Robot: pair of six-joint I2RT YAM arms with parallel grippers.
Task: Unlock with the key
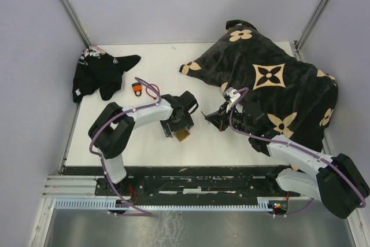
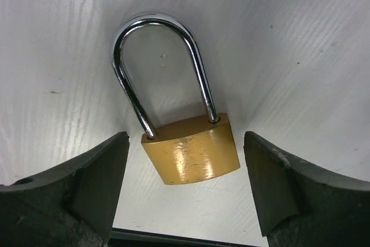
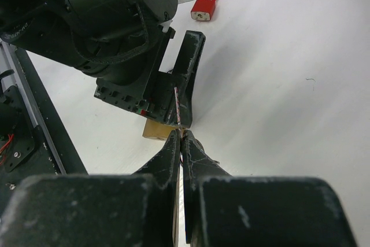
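A brass padlock (image 2: 191, 155) with a chrome shackle (image 2: 155, 22) lies flat on the white table. My left gripper (image 2: 186, 138) is open, one finger on each side of the brass body, neither touching it. In the top view the left gripper (image 1: 179, 124) hangs over the padlock (image 1: 183, 136). My right gripper (image 3: 180, 134) is shut on the key (image 3: 177, 108), a thin blade seen edge-on that sticks out of the fingertips toward the left gripper's finger. A corner of the padlock (image 3: 153, 130) shows just beyond. The right gripper (image 1: 208, 118) sits just right of the left one.
A small orange lock and a red lock with a red cable loop (image 1: 139, 88) lie behind the left arm. A black cloth (image 1: 98, 74) sits at the back left. A black bag with tan flowers (image 1: 272, 82) covers the back right. The table's front edge (image 1: 173, 169) is close to the padlock.
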